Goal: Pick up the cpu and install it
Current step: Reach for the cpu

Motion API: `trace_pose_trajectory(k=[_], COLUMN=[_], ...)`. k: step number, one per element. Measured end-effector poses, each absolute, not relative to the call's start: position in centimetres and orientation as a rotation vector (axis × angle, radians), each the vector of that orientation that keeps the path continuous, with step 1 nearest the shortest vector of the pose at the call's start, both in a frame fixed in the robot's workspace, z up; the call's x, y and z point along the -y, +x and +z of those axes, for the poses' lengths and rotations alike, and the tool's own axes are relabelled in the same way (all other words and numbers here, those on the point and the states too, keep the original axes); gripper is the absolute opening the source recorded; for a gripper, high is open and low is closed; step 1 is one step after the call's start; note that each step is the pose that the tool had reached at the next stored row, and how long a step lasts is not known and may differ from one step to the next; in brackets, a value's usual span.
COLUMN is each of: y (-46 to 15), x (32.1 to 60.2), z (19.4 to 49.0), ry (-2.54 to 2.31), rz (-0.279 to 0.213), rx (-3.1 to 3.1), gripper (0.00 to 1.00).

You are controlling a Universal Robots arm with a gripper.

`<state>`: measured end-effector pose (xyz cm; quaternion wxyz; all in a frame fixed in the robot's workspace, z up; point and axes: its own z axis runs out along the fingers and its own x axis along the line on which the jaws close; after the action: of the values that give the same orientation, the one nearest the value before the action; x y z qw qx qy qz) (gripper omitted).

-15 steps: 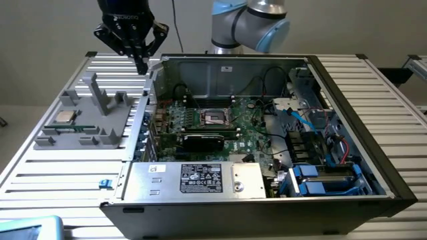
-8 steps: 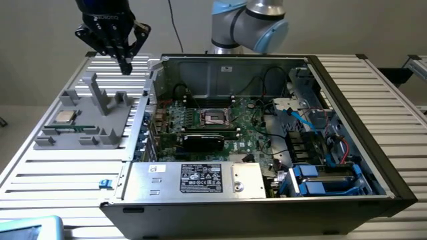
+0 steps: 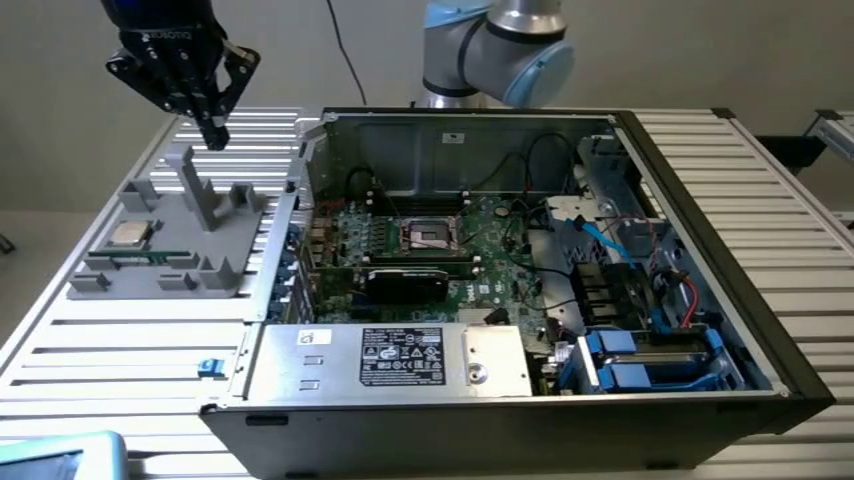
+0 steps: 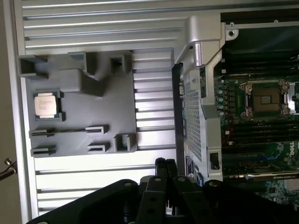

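Item 1, cpu (image 4: pixel 47 104): small flat square chip with a silvery-beige top and a thin green edge. I see it lying flat in a recess of the grey fixture (image 4: pixel 93 112), outside the computer case (image 3: pixel 454 140), at the exterior view's left.
Item 2, gripper (image 3: pixel 214 135): clenched and empty, hanging over the fixture, well apart from the chip.
Item 3, surface: ribbed aluminium table (image 3: pixel 120 350).
Item 4, silvery-framed socket (image 3: pixel 434 233) on the green board inside the case.

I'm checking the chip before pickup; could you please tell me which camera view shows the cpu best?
The wrist view: it looks straight down on the small square silvery-beige cpu, green edge visible. The exterior view shows the same cpu obliquely, from farther off, on the grey plastic holder.
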<state>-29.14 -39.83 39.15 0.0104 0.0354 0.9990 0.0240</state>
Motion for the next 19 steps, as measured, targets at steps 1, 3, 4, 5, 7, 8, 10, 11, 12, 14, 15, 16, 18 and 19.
trace_pose_trajectory(k=[1, 3, 4, 5, 7, 8, 10, 11, 12, 14, 15, 16, 18, 19], y=[-29.6, -30.4, -30.7, -31.0, -31.8, -32.2, -33.2, -33.6, -34.0, -34.9, -35.4, -35.8, -36.7, -37.2], x=[39.8, 39.8, 39.8, 39.8, 39.8, 39.8, 39.8, 39.8, 39.8, 39.8, 39.7, 39.7, 39.6, 39.4], z=[39.1, 39.1, 39.1, 39.2, 39.1, 39.1, 39.1, 39.1, 39.1, 39.1, 39.0, 39.0, 38.9, 38.9], ry=[0.110, 0.110, 0.110, 0.110, 0.111, 0.110, 0.110, 0.110, 0.111, 0.110, 0.110, 0.110, 0.111, 0.110], rz=[0.075, 0.075, 0.075, 0.075, 0.075, 0.075, 0.075, 0.075, 0.075, 0.075, 0.075, 0.075, 0.075, 0.075], rx=[-3.118, -3.118, -3.118, -3.118, -3.118, -3.118, -3.118, -3.118, -3.118, -3.118, -3.118, -3.118, -3.118, -3.118], gripper=[0.12, 0.12, 0.12, 0.12, 0.12, 0.12, 0.12, 0.12, 0.12, 0.12, 0.12, 0.12, 0.12, 0.12])
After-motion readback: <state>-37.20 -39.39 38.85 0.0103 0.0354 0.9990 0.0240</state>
